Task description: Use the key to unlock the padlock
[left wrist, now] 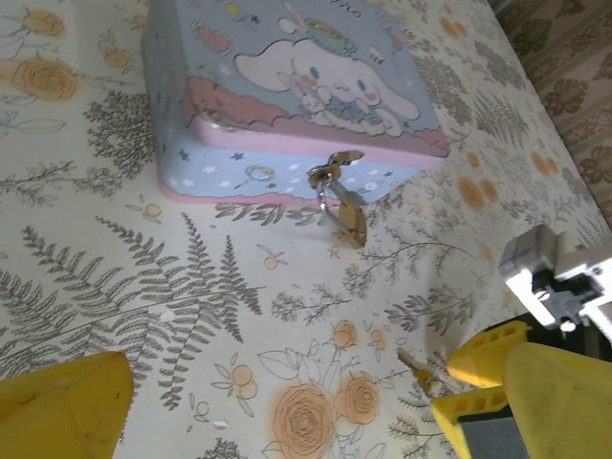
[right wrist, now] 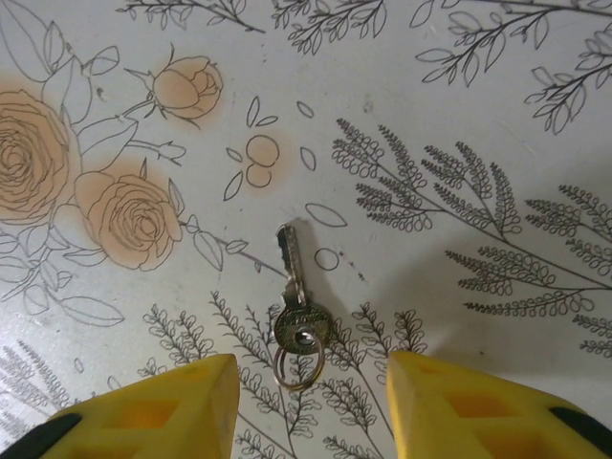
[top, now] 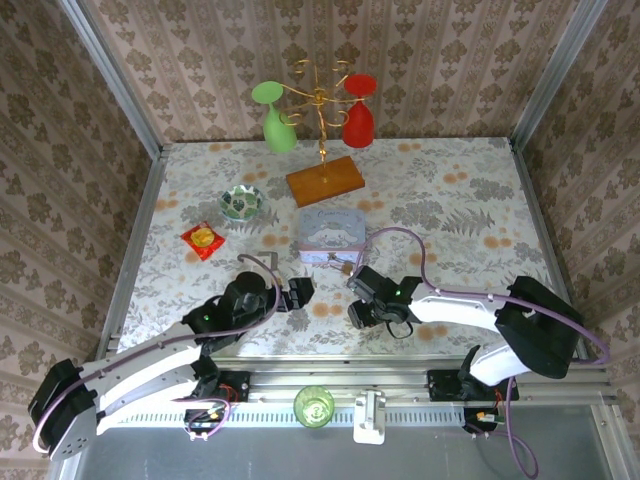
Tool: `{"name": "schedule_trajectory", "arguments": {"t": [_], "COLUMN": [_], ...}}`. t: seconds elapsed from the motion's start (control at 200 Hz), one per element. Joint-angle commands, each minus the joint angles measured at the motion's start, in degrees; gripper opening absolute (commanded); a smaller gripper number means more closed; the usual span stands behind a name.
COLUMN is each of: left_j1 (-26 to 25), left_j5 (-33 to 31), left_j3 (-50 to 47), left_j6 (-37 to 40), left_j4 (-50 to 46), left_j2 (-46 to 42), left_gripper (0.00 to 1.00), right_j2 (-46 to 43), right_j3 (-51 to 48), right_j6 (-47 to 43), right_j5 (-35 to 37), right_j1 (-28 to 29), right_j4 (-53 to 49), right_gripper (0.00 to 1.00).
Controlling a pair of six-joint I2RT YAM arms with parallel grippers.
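Between the right gripper's [right wrist: 311, 373] parted jaws lies the key [right wrist: 296, 296], untouched; left gripper [left wrist: 279, 384] gapes wide.

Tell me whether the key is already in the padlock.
No: the key lies on the tablecloth, away from the padlock.

The padlock [left wrist: 350, 218] is tiny and gold-coloured, and its thin silver loop is hooked through the clasp on the front of the blue tin [left wrist: 239, 163], so it hangs down tilted. The key [right wrist: 295, 292] is small and grey, lying flat on the table [right wrist: 478, 143] near the tin, with a little ring through its round head.
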Motion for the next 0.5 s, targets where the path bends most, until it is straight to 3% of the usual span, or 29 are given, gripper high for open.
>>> {"name": "schedule_trajectory", "arguments": {"t": [0.0,0.325,0.495], "left_j1": [-0.46,-0.48,-0.46], "left_j5": [-2.05,-3.28,-3.24], "left_j3": [-1.12,-2.97,-3.38], "left_j6": [-2.31,-3.68,-3.82], "left_j4": [1.74,2.08,2.28], "left_j2": [-0.05,-0.59,-0.95], "left_gripper": [1.0,1.0,1.0], "right_j2": [0.83,4.66,6.0], "right_j3": [1.5,2.45,2.91], "right_j6": [0.9,2.66,4.47], "right_j5": [2.33,5.54,7.08], "right_j1": [0.71,3.52,4.57], "right_j4": [1.62,1.79,0.75], "right_gripper": [0.44,0.36,0.27]}}
